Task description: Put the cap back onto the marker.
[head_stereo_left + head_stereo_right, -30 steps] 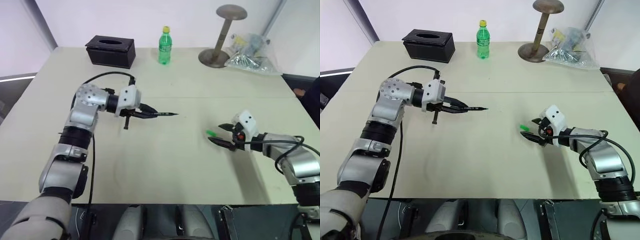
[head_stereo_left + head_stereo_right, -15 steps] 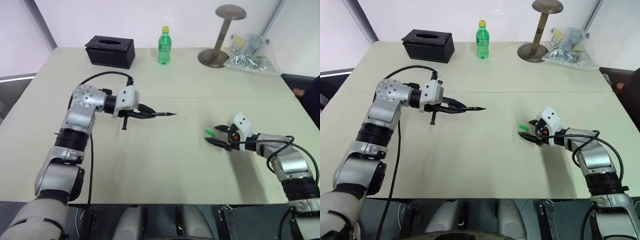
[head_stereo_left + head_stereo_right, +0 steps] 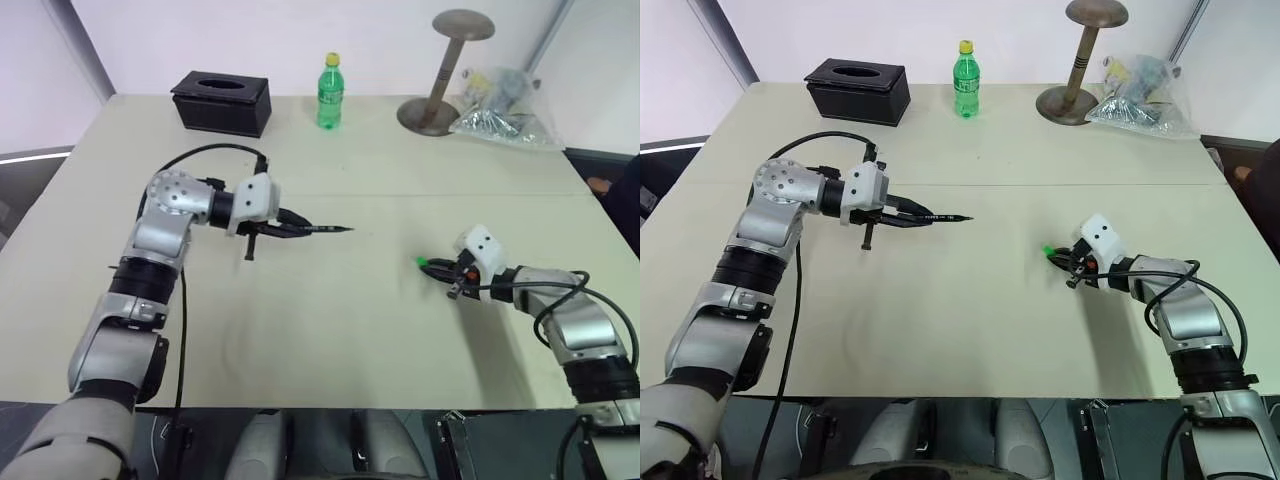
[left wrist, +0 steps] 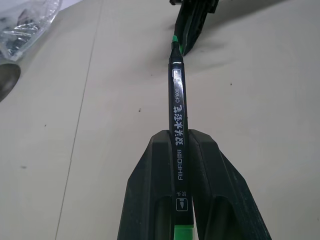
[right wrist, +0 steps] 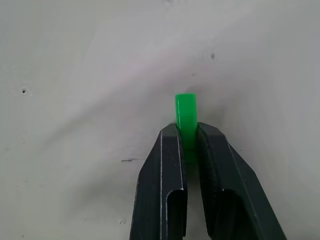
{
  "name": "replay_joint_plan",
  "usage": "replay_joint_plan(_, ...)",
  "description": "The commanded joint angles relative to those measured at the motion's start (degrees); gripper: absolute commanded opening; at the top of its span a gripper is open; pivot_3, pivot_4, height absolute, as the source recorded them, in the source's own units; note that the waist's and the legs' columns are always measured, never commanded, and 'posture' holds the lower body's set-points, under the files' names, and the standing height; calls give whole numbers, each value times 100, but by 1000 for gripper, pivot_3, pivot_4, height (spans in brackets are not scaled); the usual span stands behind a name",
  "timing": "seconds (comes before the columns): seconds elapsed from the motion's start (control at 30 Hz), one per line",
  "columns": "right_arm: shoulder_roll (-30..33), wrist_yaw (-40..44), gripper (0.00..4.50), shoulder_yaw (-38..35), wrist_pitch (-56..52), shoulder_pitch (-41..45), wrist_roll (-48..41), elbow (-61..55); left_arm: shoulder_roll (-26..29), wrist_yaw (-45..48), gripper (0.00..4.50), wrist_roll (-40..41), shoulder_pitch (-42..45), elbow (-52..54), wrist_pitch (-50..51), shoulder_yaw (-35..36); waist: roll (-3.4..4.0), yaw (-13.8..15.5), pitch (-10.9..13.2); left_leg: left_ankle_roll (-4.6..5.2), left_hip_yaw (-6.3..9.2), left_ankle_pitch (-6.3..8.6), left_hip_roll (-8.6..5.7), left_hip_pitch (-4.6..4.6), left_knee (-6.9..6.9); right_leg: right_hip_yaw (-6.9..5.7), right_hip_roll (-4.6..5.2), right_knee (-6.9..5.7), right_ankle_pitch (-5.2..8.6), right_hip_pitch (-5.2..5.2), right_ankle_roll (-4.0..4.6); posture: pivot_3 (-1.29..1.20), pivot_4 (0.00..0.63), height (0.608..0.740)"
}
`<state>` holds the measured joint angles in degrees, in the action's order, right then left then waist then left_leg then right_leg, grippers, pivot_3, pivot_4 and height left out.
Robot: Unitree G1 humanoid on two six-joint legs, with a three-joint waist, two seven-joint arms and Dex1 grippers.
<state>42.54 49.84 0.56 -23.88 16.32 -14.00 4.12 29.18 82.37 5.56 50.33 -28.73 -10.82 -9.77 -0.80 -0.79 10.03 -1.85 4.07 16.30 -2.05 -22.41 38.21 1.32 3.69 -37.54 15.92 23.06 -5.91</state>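
- cap (image 5: 186, 112): pinched between the right gripper (image 3: 440, 270) fingers, free end sticking out past the tips. Right of centre in the head views, low over the table (image 3: 330, 330); can't tell if it's touching the surface.
- marker (image 4: 177, 120): clamped in the left gripper (image 3: 285, 226), centre-left of the head views, held off the table, roughly level, bare pointed tip aimed toward the right side of the frame, at the cap.
- Jaws: both closed tight, each on its own part. Nothing loose.
- Step: both parts look secured, well apart. Mating not started.
- Next, as I read it: lift the cap, turn it so the open end faces the marker tip, line up the axes, close the gap and push on. Can't tell which end of the cap is open from here. Small bore, thin tip, so alignment is the hard part.
- Clutter along the top of the frame, well clear: tissue box (image 3: 221, 102), green bottle (image 3: 330, 92), stand (image 3: 440, 75), plastic bag (image 3: 500, 105).
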Motion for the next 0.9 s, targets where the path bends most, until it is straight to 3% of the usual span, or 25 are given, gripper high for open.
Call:
replay_joint_plan(0.03,244,-90,50,36,-97,-250,246,-784,-31,104,0,-11,165,-254,-413,-79,1,8,-1,0,0,0,-1,0,0,0,0,0,0,0,0,0,150,740)
replay_joint_plan(0.23,998,-114,50,111,-582,-464,731,-2320,-358,200,0,-253,489,-1119,-1274,-369,3,18,1,0,-1,0,-8,-4,2,-1,3,1,0,2,0,0,150,740)
replay_joint_plan(0.4,1391,24,50,166,-1211,-95,728,-3217,-733,157,0,-493,787,-1697,-1979,-601,3,-5,2,0,-1,0,-6,-5,1,-1,0,1,0,5,0,0,150,740)
replay_joint_plan(0.9,1438,18,50,871,-1981,820,964,-3481,-1011,-1040,0,-1287,1319,-2490,-2751,-750,2,10,2,1,-1,1,-6,-11,0,-1,0,5,0,10,0,0,150,740)
